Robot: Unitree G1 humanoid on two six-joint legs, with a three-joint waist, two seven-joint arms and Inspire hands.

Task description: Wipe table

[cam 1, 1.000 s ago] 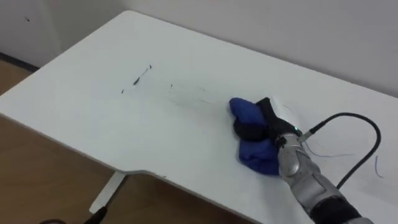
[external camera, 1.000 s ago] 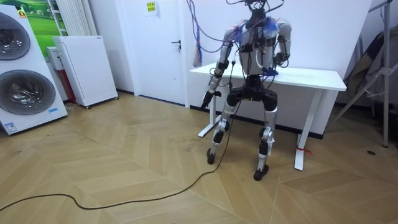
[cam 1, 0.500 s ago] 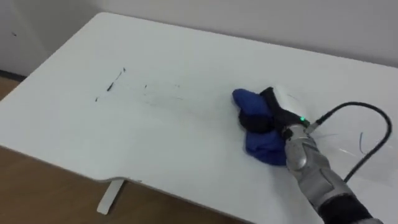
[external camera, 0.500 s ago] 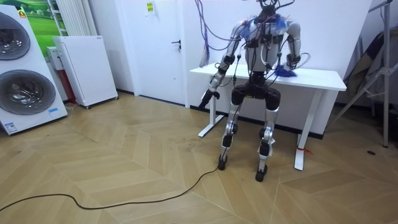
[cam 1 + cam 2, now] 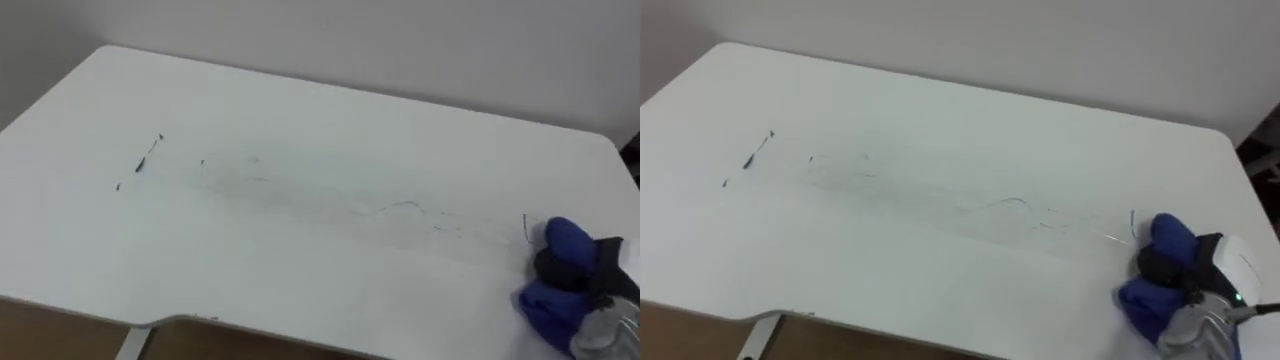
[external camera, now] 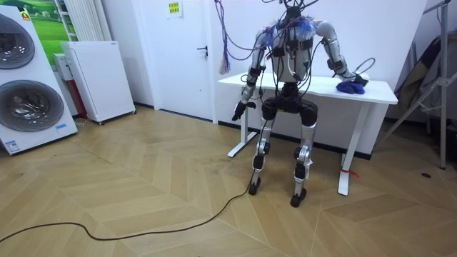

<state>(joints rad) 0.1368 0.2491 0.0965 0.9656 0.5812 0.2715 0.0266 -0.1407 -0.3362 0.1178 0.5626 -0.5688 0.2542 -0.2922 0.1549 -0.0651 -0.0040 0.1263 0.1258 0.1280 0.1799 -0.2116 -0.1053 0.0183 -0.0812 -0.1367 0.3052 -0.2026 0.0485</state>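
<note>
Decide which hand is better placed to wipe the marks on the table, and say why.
Probably right: the right hand grips the blue cloth on the table; the left hand hangs low beside the table.

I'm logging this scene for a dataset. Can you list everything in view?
table: one, white, against the wall, in front of the robot
pen marks: a few, dark, on the table's left part
scribbles: several, faint, across the table's middle
cloth: one, blue, near the table's right front corner
washing machines: two, white, stacked at the room view's left
cabinet: one, white, beside the washing machines
door: one, white, behind the table's end
right hand: black and white, gripping the cloth
left hand: dark, hanging beside the table's end
</note>
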